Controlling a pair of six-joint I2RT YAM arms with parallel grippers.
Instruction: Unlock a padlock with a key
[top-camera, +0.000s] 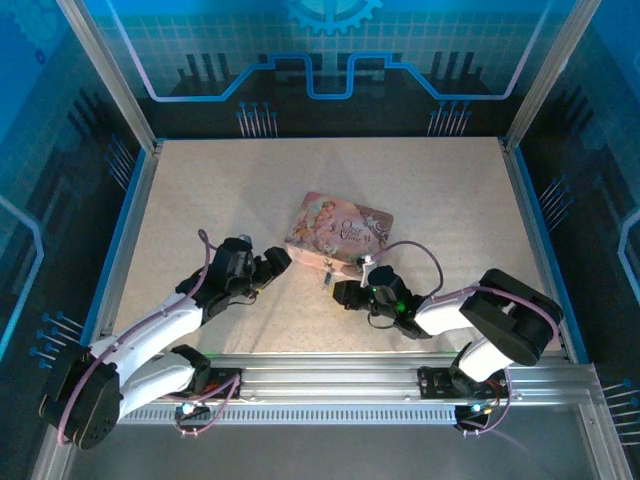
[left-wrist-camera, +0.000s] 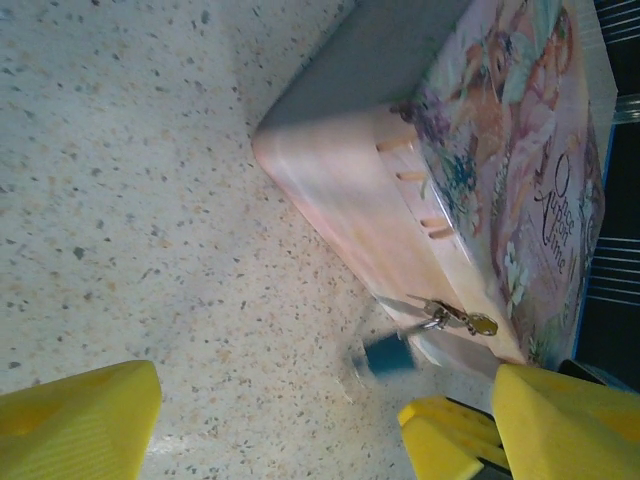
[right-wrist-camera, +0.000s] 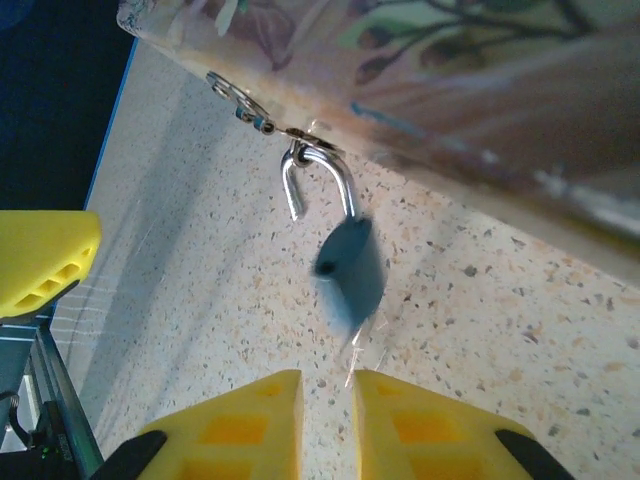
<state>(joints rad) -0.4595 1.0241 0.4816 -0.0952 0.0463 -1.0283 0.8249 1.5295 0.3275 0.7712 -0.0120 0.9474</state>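
Observation:
The padlock (right-wrist-camera: 350, 268) has a small blue body and a silver shackle (right-wrist-camera: 322, 180). It hangs blurred from the hasp (right-wrist-camera: 240, 105) of the pink illustrated box (top-camera: 338, 228). One shackle leg ends free, outside the body. A thin pale streak (right-wrist-camera: 360, 345) under the body may be the key; I cannot tell. My right gripper (right-wrist-camera: 327, 400) sits just below the padlock with a narrow gap between its yellow fingers and nothing in it. My left gripper (left-wrist-camera: 320, 430) stands wide open on the box's other side, and the padlock (left-wrist-camera: 385, 355) is a blue blur ahead of it.
The box lies flat mid-table on the speckled top (top-camera: 200, 200). The right gripper's yellow finger (left-wrist-camera: 450, 430) shows close to my left gripper's right finger (left-wrist-camera: 565, 420). Raised rails (top-camera: 135, 230) run along the table's sides, and a metal beam (top-camera: 400, 375) crosses the near edge.

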